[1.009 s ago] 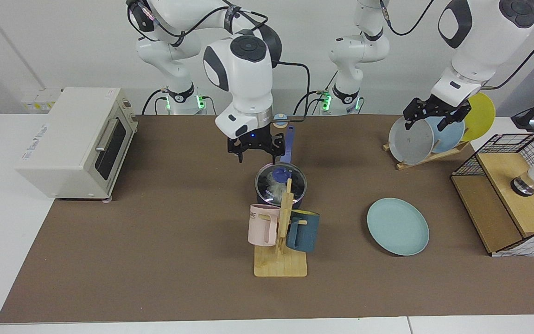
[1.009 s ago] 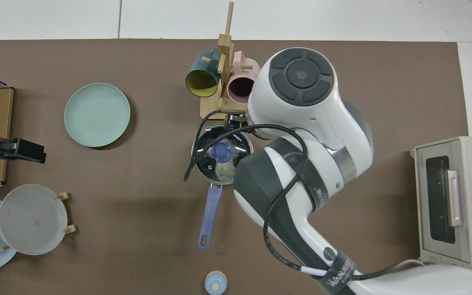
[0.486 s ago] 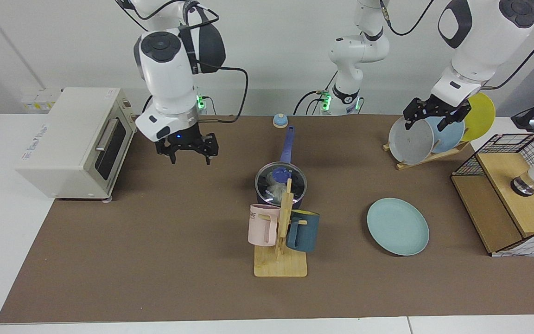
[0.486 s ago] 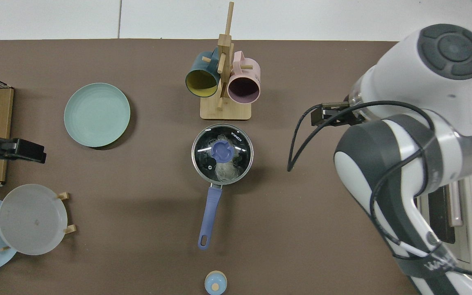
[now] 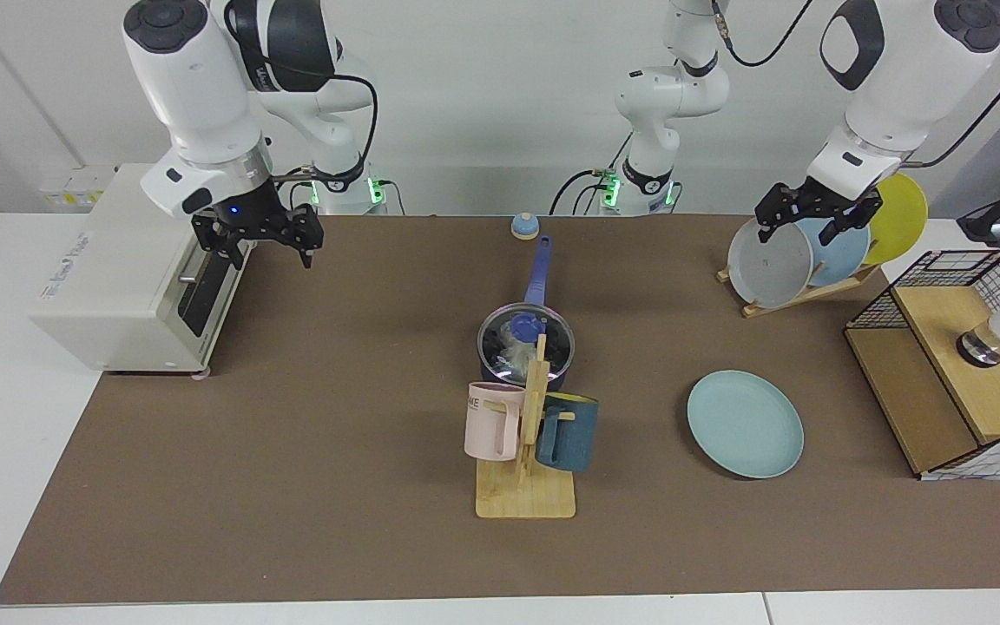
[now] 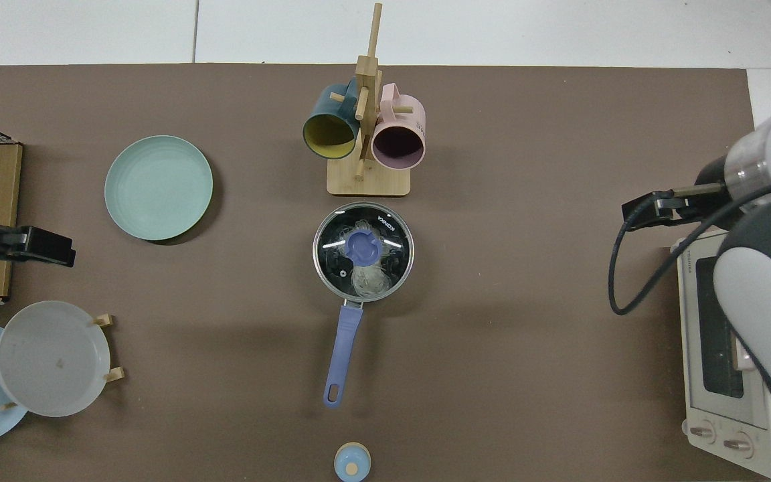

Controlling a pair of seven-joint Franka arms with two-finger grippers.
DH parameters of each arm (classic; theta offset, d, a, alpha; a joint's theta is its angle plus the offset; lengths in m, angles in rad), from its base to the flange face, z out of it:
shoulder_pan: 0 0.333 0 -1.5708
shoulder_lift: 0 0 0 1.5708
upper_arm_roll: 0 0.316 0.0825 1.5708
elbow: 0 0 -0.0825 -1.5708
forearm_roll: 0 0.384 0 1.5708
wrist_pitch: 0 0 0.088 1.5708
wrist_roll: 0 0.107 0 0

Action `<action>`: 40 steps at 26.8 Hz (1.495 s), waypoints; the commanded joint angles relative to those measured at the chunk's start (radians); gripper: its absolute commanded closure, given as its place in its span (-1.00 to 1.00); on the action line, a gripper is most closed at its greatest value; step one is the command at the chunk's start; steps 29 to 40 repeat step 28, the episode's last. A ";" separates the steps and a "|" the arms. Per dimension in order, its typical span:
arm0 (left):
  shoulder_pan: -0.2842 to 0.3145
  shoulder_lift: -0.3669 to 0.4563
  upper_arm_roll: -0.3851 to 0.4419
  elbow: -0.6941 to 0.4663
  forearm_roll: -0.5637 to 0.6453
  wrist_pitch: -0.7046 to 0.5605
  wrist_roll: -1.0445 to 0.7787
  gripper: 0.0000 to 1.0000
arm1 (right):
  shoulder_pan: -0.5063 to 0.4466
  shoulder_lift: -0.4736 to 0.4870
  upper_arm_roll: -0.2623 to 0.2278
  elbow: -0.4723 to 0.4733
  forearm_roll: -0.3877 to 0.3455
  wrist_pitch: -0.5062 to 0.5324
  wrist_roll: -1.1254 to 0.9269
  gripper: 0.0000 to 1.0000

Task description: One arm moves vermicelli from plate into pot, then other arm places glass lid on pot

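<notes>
Both end effectors, right (image 5: pixel 258 246) and left (image 5: pixel 818 222), spread empty above brown table mat (image 5: pixel 335 451).

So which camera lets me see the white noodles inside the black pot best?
The top view: it looks straight down through the clear glass lid at the pale noodles. In the facing view the wooden mug rack partly hides the black pot, so they barely show.

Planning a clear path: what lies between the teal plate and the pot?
Nothing: in the top view only bare brown mat separates the plate from the pot.
</notes>
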 commanded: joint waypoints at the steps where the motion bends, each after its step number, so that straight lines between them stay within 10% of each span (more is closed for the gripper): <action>1: -0.010 -0.023 0.007 -0.025 -0.001 0.008 0.000 -1.00 | -0.046 -0.072 -0.016 -0.056 0.023 -0.005 -0.128 -1.00; 40: -0.010 -0.023 0.007 -0.027 -0.001 0.008 0.000 -1.00 | -0.097 -0.183 -0.012 -0.103 0.053 -0.051 0.052 -1.00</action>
